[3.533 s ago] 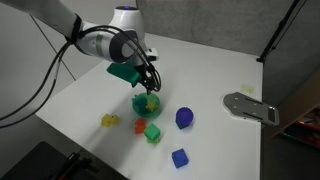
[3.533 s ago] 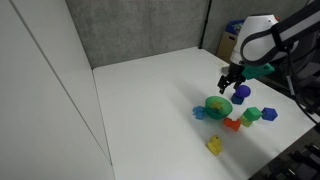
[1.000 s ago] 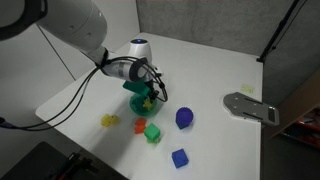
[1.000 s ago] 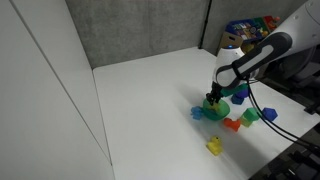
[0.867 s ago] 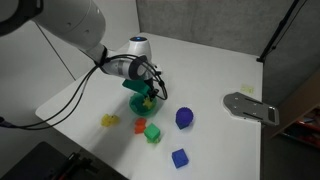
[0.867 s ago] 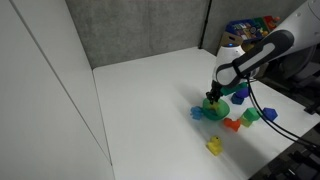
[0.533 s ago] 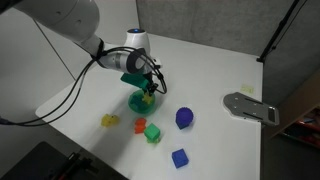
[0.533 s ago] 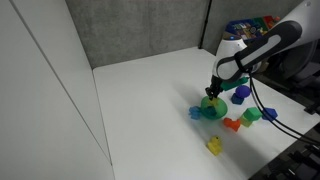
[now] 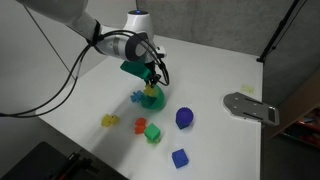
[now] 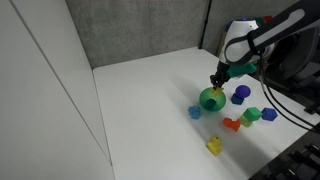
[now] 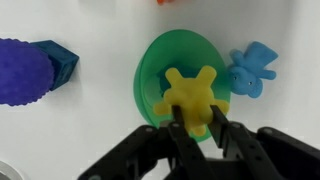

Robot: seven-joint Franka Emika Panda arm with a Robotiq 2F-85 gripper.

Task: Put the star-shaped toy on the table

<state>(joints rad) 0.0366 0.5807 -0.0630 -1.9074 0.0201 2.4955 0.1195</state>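
In the wrist view my gripper (image 11: 195, 122) is shut on the yellow star-shaped toy (image 11: 190, 92), pinching its lower arm between both fingers. Behind the star lies a round green bowl (image 11: 162, 62) on the white table (image 11: 100, 120). In both exterior views the gripper (image 9: 152, 84) (image 10: 217, 82) hangs just over the green bowl (image 9: 151, 99) (image 10: 210, 100) near the middle of the table (image 9: 210, 70) (image 10: 150, 90). The star is small but visible in both of them.
Around the bowl lie a light blue piece (image 11: 252, 70), a purple ball (image 9: 184, 118), a blue block (image 9: 179, 157), a green block (image 9: 152, 133), an orange piece (image 9: 140, 125) and another yellow piece (image 9: 109, 120). A grey metal plate (image 9: 250, 107) sits at the table's edge.
The jaws have closed on the star. The arm has risen a little from the bowl, taking the star with it.
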